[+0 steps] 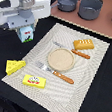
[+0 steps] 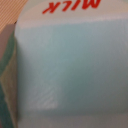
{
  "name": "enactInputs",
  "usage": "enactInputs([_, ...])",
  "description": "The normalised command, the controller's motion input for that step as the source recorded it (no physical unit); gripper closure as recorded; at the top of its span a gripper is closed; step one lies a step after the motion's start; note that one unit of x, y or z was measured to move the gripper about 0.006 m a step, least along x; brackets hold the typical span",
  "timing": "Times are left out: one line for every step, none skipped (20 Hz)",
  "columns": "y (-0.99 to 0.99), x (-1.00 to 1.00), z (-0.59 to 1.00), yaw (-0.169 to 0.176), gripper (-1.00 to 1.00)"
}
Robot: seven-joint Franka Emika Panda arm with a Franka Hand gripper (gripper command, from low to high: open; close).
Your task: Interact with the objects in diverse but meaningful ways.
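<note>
Only the exterior view shows the layout: the gripper (image 1: pixel 26 28) pinches the milk carton (image 1: pixel 27 34) at the placemat's (image 1: pixel 85 70) far left edge. The wrist view shows mostly the blurred carton face (image 2: pixel 70 65); one finger shows at the left edge there.

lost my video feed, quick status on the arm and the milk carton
Gripper at the milk carton, jaws closed on it. Carton fills the wrist view, by the placemat's corner. Cheese wedge apart, nothing blocking.

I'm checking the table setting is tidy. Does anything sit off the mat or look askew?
The cheese wedge hangs half off the placemat at its edge. The milk carton is under the gripper, off the mat.
</note>
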Motion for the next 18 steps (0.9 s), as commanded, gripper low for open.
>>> enactInputs([-0.43,-0.11,-0.33,0.000,1.00])
enactInputs([-0.39,-0.09,-0.32,0.000,1.00])
enactInputs([-0.38,-0.09,-0.33,0.000,1.00])
enactInputs([-0.34,-0.05,-0.32,0.000,1.00])
enactInputs([-0.33,-0.05,-0.33,0.000,1.00])
enactInputs([-0.36,-0.07,-0.33,0.000,1.00])
enactInputs([-0.37,-0.06,-0.32,0.000,1.00])
enactInputs([-0.37,-0.07,-0.33,0.000,1.00])
enactInputs([-0.35,-0.05,-0.30,0.000,1.00])
enactInputs([-0.34,-0.05,-0.30,0.000,1.00])
enactInputs([-0.33,-0.04,-0.30,0.000,1.00])
enactInputs([-0.31,-0.03,-0.28,0.000,-1.00])
enactInputs([-0.31,-0.04,-0.28,0.000,-1.00])
enactInputs([-0.31,-0.04,-0.26,0.000,-1.00])
enactInputs([-0.30,-0.02,-0.22,0.000,-1.00])
enactInputs([-0.26,0.00,-0.02,0.000,-1.00])
enactInputs([-0.25,0.07,0.23,0.007,-1.00])
enactInputs([-0.18,0.17,0.48,0.001,-1.00])
